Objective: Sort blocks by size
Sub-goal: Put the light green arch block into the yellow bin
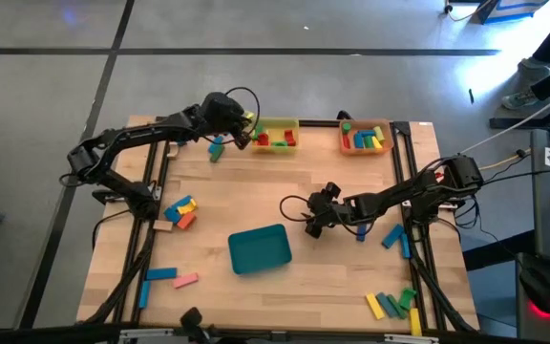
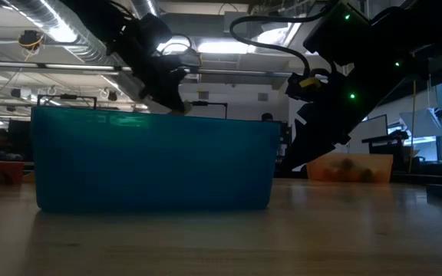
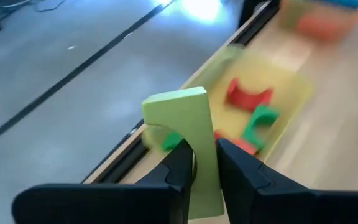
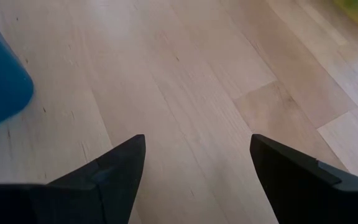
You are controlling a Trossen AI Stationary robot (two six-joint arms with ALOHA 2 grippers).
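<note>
My left gripper (image 1: 247, 131) is at the table's far edge, just left of the yellow tray (image 1: 294, 123), shut on a light green flat block (image 3: 188, 134). The yellow tray (image 3: 291, 81) holds red and green curved pieces (image 3: 248, 94). My right gripper (image 1: 310, 220) is open and empty above the bare table, right of the teal tray (image 1: 259, 248). An orange tray (image 1: 366, 136) with several blocks stands at the far right. Loose blocks lie at the left (image 1: 181, 212), near left (image 1: 170, 277) and near right (image 1: 394, 304). My left gripper pinches the light green block's two narrow sides (image 3: 202, 165) between its two fingers, at the notch near its middle. The block sticks out ahead of the fingers, lifted clear of the table and tray.
A blue block (image 1: 217, 149) lies near the left gripper. Blue blocks (image 1: 392, 237) lie by the right arm. In the low view the teal tray (image 2: 156, 161) fills the front. Black rails run along the table's sides (image 1: 151, 191).
</note>
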